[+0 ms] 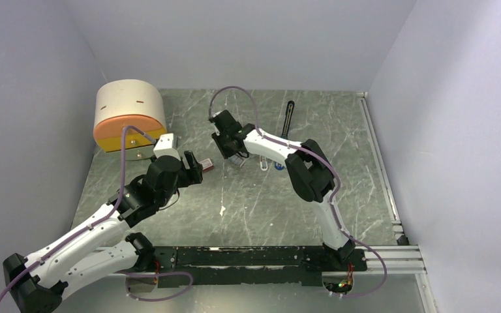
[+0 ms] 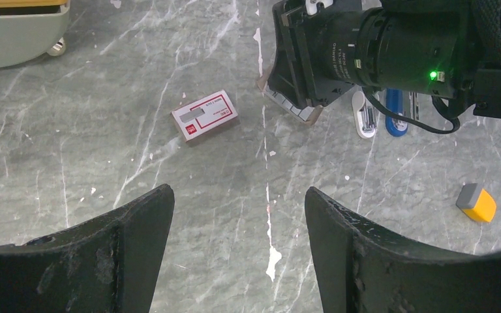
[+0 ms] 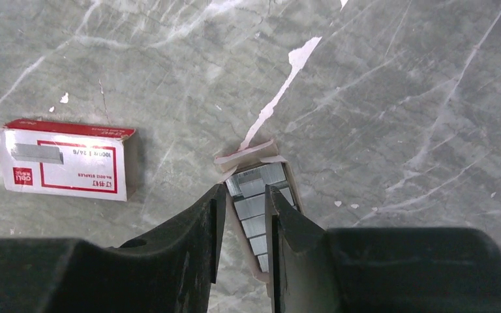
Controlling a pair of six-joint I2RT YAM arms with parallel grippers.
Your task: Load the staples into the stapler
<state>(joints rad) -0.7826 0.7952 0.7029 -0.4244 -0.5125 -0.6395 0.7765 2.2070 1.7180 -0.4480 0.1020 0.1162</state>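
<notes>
The staples (image 3: 256, 207) are grey ribbed strips lying in an open cardboard tray (image 3: 248, 155) on the table. My right gripper (image 3: 244, 192) stands narrowly open over the tray. Its left finger is outside the tray wall, its right finger is over the strips, and nothing is clamped. The red-and-white box (image 3: 65, 160) lies shut to the left, also visible from the left wrist (image 2: 205, 115). The stapler (image 1: 288, 120) lies behind the right arm, black arm stretched away, blue end (image 2: 395, 112) partly hidden. My left gripper (image 2: 238, 195) hovers open and empty near the box (image 1: 207, 164).
A round beige and orange container (image 1: 129, 114) stands at the back left. A small orange block with a grey end (image 2: 476, 202) lies right of the stapler. A pale piece (image 2: 364, 117) lies beside the blue end. Walls close three sides, and a metal rail (image 1: 378, 163) runs along the right.
</notes>
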